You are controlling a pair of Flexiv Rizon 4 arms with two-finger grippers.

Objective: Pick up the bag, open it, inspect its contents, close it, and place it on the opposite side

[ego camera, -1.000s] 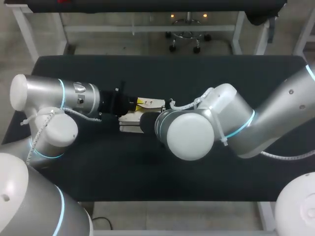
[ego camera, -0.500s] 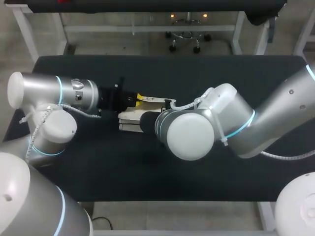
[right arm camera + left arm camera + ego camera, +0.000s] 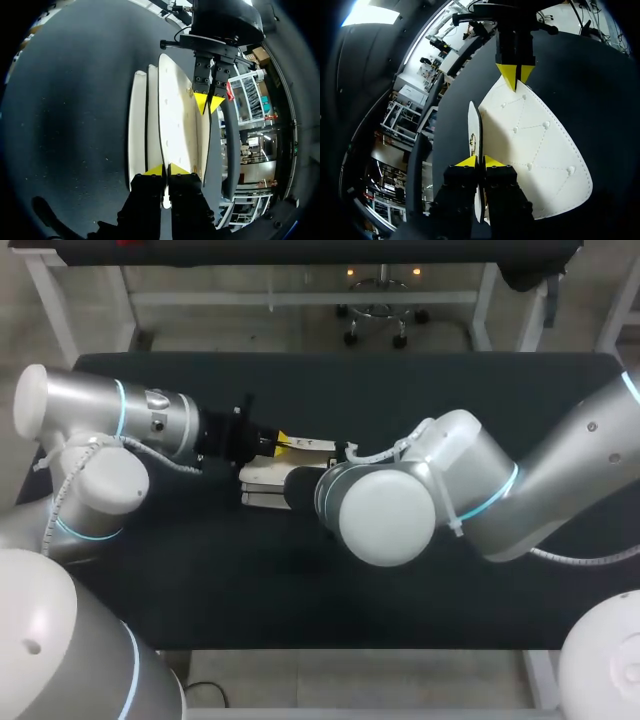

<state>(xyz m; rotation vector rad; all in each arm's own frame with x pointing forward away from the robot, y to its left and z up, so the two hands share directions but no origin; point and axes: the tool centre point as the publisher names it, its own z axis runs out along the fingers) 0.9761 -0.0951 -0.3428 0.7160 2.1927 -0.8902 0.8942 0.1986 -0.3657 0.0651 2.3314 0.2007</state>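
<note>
Head view puts the white bag (image 3: 266,480) left of the table's (image 3: 420,380) middle, with the left tool (image 3: 480,161) and right tool (image 3: 166,170) each clenched on a panel, so opening looks underway, while inspecting, closing and placing remain.

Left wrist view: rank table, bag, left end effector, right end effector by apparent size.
1. table
2. bag
3. left end effector and right end effector: these look about alike. The left one is right at the camera, which inflates it, so I am not ranking them.
</note>
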